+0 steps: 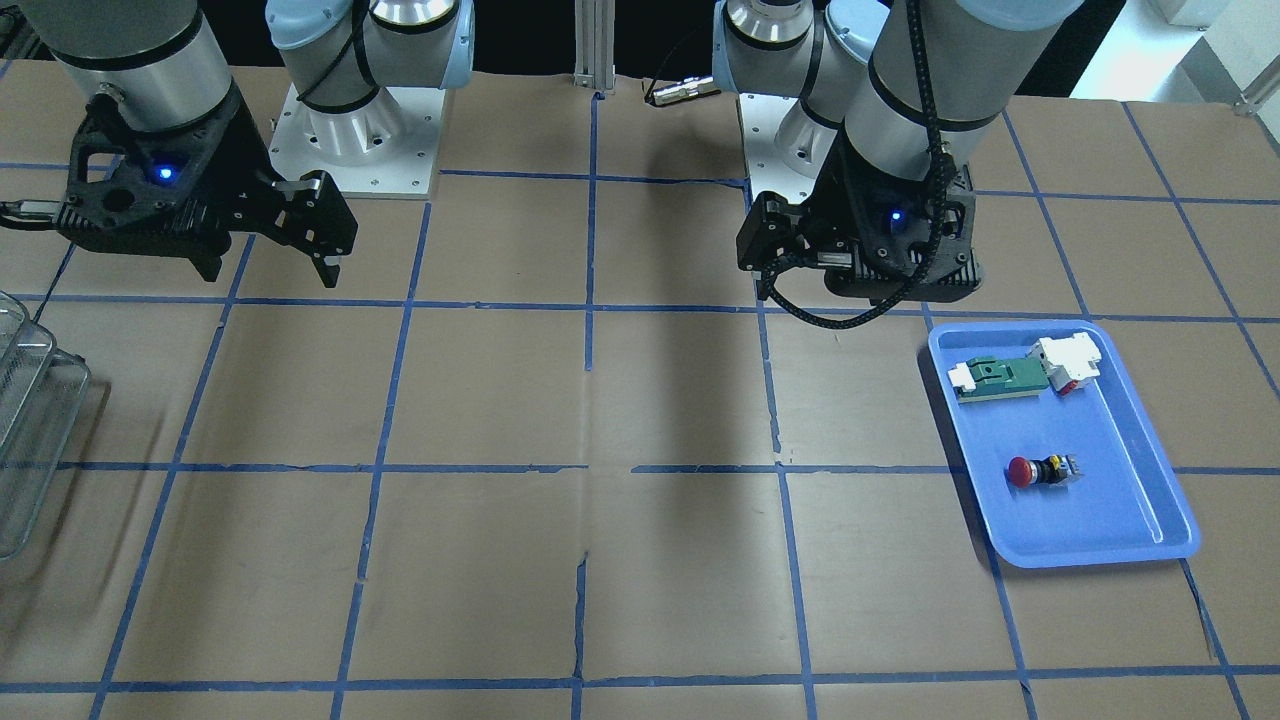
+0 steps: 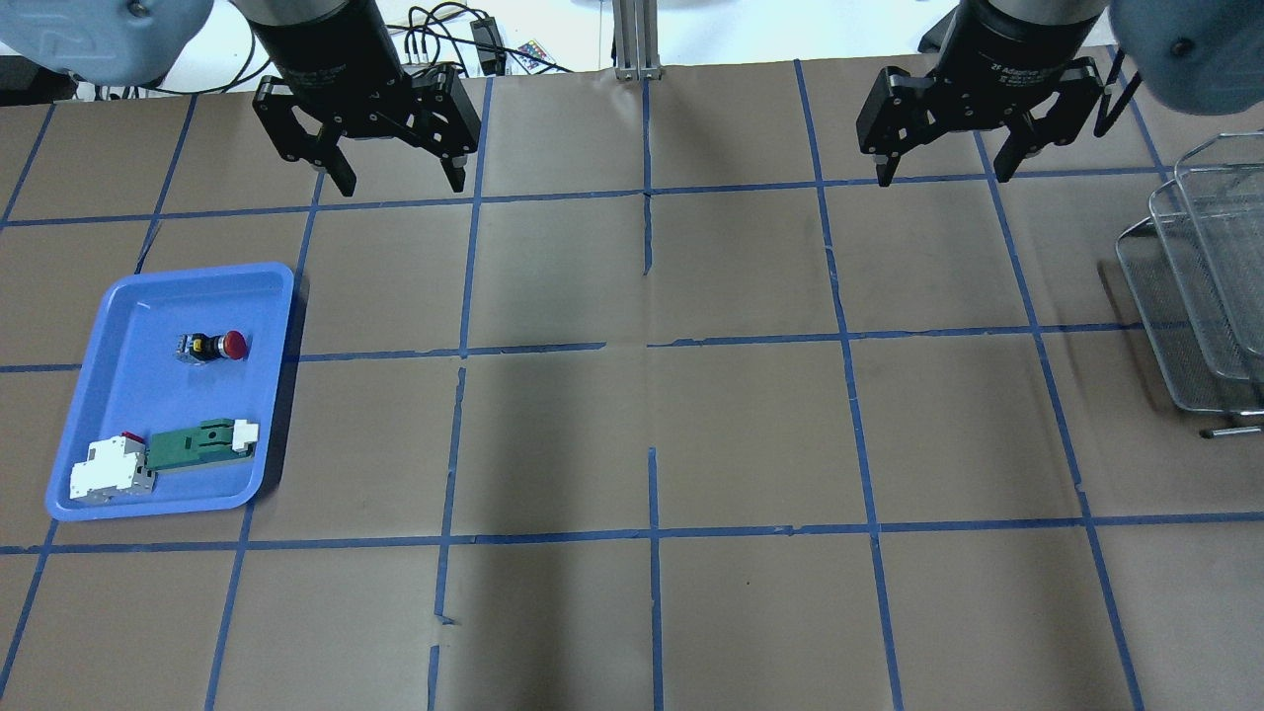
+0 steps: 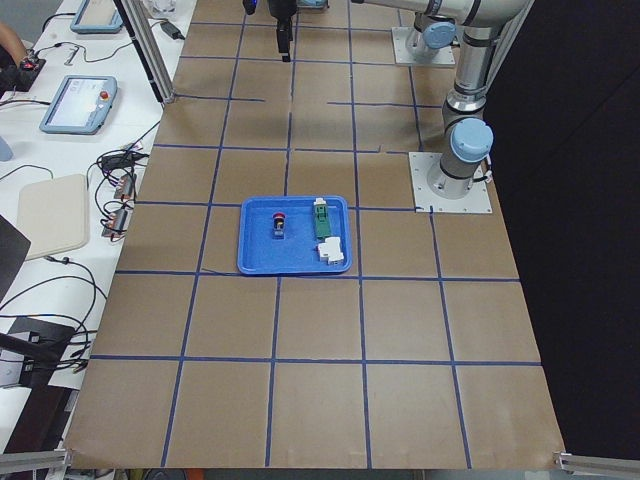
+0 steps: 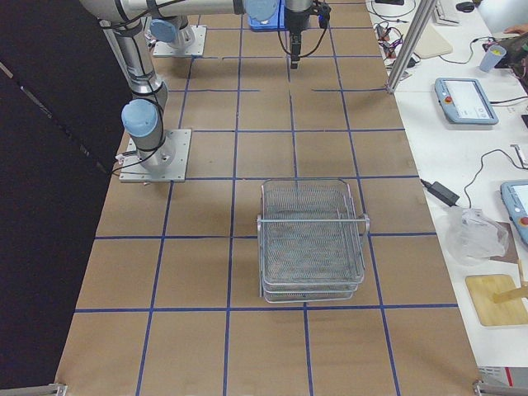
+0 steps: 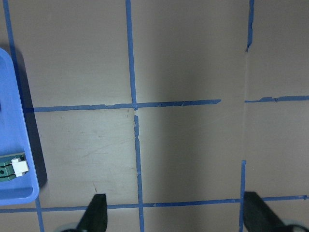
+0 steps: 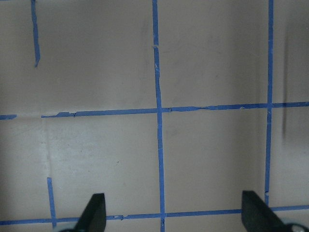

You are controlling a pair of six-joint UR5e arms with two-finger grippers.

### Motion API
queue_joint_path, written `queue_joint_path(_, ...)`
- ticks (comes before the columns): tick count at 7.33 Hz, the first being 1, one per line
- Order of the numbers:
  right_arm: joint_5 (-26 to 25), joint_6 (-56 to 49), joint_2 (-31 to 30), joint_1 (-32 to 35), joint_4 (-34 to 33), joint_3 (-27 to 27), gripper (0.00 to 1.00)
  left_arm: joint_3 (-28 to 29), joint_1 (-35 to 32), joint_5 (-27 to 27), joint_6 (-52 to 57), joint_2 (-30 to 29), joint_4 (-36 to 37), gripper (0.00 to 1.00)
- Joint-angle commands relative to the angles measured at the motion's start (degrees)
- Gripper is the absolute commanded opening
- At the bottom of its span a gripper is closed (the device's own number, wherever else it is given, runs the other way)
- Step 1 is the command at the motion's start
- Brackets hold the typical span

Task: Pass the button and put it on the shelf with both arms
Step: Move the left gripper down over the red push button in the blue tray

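One red-capped button (image 2: 209, 347) in smooth blue tray (image 2: 128, 395).

Recorded surface (image 2: 750, 434) as flat brown, gridded with blue tape lines (image 2: 653, 592), ragged in spots. Logged tray (image 2: 118, 385) as solid mid-blue. Noted button (image 2: 210, 346): red cap, black body, pale metallic end. Noted block (image 2: 109, 469) as white with a red patch, joined to green piece (image 2: 193, 446). Saw shelf (image 2: 1200, 296) as silver wire mesh. Marked left gripper (image 2: 401, 186) and right gripper (image 2: 942, 176) black, each with a small blue light. Marked left arm (image 1: 930, 100) and right arm (image 1: 140, 50) silver, joint caps (image 1: 310, 30) light blue.
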Motion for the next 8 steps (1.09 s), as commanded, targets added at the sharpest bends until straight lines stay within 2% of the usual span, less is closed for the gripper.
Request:
queue_joint_path(1,0.2,0.0,0.0,0.0,-0.1,0.1,1.0,-0.1,0.2,-0.1,2.0,0.0,0.0,1.0)
queue_joint_path(2,0.3,0.0,0.0,0.0,-0.1,0.1,1.0,0.0,0.5,0.1,5.9,-0.2,0.0,1.0)
queue_joint_path(4,0.2,0.0,-0.1,0.0,-0.1,0.2,1.0,0.1,7.0,-0.2,14.7,-0.7,-0.1,1.0)
queue_joint_path(5,0.2,0.0,0.0,0.0,-0.1,0.2,1.0,-0.2,10.3,0.0,23.2,-1.3,0.0,1.0)
queue_joint_path(7,0.2,0.1,-0.1,0.0,-0.1,0.5,1.0,0.0,17.2,-0.1,30.4,-4.3,1.4,1.0)
queue_joint_path(8,0.1,0.2,-0.1,0.0,-0.1,0.6,1.0,-0.6,19.2,0.2,38.2,-5.9,3.0,1.0)
